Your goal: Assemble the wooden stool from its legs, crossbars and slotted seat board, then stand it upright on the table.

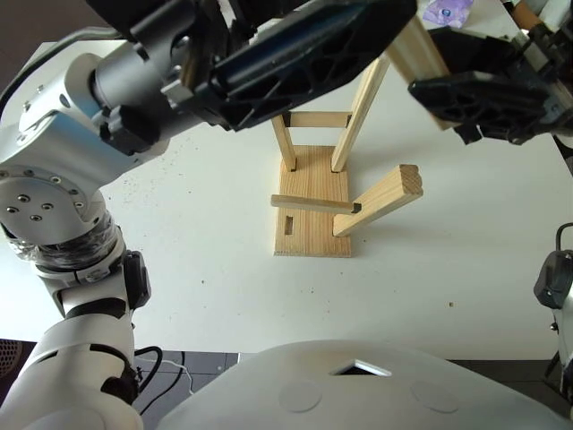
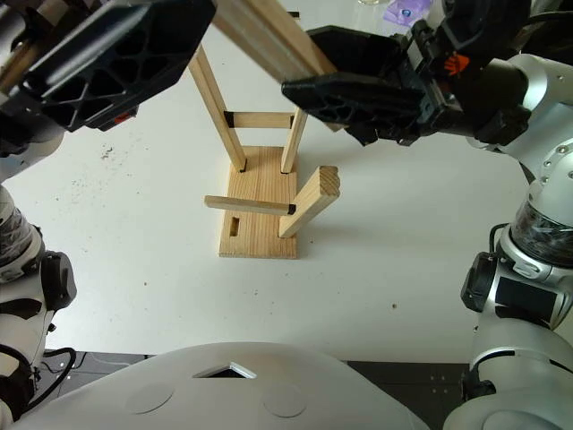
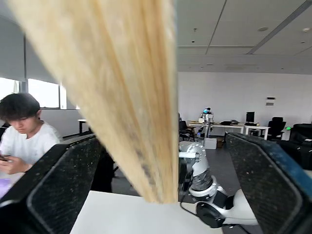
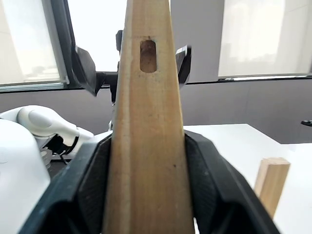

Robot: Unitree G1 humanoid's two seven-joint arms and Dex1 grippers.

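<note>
Left fingers (image 3: 58, 190) gape wide around the last leg (image 4: 148, 146), right fingers (image 4: 90, 190) clamp it — next, the left close on it and the right let go.

Your left arm (image 1: 63, 170) is raised and bent across from the left. You hold the left pincer (image 3: 161, 141) high over the worktop (image 1: 179, 251), its fingers (image 3: 63, 180) spread wide and apparently clear of the wooden leg (image 2: 269, 36) that passes between them. Your right arm (image 2: 537, 107) reaches in from the right at much the same height. The right pincer (image 4: 146, 156) is clamped on that leg, one pad pressed flat against either side.
</note>
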